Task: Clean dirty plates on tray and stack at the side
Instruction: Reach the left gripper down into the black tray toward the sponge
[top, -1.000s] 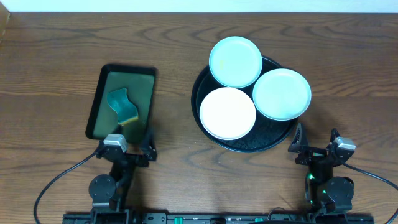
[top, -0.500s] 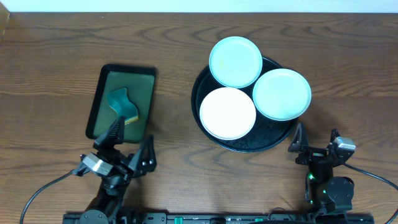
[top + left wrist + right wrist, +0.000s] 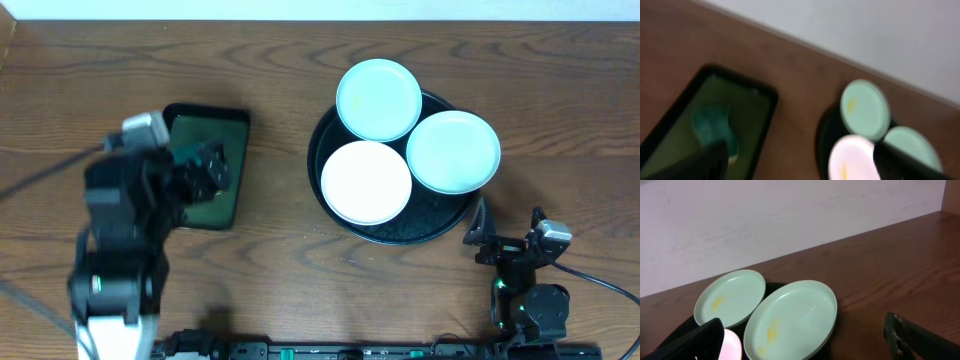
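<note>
The left gripper (image 3: 801,147) hangs above the small tray (image 3: 206,110) at the left of the table (image 3: 280,60). Its jaws are spread wide and hold nothing. Below it in the wrist view lies the teal sponge (image 3: 712,127), untouched; from overhead the arm hides most of it.

The right gripper (image 3: 508,225) sits low at the near right, also wide open and empty, just beside the round tray (image 3: 400,235).

All three plates lie on that tray, close together:
- The white plate (image 3: 366,182) is nearest.
- The cyan plate (image 3: 378,98) is farthest and juts over the far rim.
- The mint plate (image 3: 452,150) juts over the right rim.

Yellow smears show on them in the wrist views, so none looks cleaned.

The left views are blurred, so a poorly aimed descent could land a finger on the small tray's rim and tip or shove it. Later, pressing on an overhanging plate may rock it off the rim.
</note>
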`<state>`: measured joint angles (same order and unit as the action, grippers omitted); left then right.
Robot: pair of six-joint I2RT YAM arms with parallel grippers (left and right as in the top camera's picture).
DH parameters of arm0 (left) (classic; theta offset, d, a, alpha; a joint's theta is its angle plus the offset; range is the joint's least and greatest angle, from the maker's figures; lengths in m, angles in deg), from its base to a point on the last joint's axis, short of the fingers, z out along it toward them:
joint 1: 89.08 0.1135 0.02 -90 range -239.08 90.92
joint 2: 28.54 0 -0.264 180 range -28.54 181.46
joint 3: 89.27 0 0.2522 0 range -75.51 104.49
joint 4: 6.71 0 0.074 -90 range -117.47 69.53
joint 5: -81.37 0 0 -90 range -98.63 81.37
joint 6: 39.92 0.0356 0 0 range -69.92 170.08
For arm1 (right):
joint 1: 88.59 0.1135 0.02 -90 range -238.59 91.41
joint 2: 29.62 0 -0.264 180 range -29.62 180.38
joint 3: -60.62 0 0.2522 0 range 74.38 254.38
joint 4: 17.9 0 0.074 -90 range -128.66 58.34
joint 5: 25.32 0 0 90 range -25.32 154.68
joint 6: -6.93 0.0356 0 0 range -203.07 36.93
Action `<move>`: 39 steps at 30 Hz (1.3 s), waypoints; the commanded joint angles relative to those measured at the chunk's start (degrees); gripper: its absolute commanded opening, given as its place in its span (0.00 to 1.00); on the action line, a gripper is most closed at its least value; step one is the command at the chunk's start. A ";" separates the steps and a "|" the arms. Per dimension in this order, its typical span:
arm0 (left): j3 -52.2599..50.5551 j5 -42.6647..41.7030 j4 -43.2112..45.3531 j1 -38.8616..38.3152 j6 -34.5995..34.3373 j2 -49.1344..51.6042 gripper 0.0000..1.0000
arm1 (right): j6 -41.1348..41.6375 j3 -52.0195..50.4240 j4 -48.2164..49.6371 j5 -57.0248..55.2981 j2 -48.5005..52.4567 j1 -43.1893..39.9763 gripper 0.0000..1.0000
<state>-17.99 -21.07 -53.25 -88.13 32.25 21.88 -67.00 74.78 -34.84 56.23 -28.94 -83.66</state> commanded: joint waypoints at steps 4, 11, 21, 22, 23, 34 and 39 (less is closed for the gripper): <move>12.57 4.87 -6.10 0.66 1.55 15.52 0.93 | -0.28 -0.09 -0.26 0.11 -0.31 -0.39 0.99; 24.85 8.61 -17.88 6.86 -3.93 32.09 0.93 | -0.28 -0.09 -0.26 0.11 -0.31 -0.39 0.99; 24.24 8.57 -17.75 7.89 -7.78 48.15 0.98 | -0.28 -0.09 -0.26 0.11 -0.31 -0.39 0.99; 24.24 9.42 -17.49 7.89 -7.78 49.79 0.98 | -0.28 -0.09 -0.26 0.11 -0.31 -0.39 0.99; 24.24 10.47 -17.05 7.89 -7.80 51.98 0.98 | -0.28 -0.09 -0.26 0.11 -0.31 -0.39 0.99; 24.24 12.46 -16.28 8.66 -5.16 64.00 0.98 | -0.28 -0.09 -0.26 0.11 -0.31 -0.39 0.99; 24.13 10.62 -16.44 8.61 -3.30 66.53 0.98 | -0.28 -0.09 -0.26 0.11 -0.31 -0.39 0.99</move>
<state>6.01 -9.95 -69.36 -79.76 26.83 86.79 -67.00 74.78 -34.89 56.28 -28.94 -83.66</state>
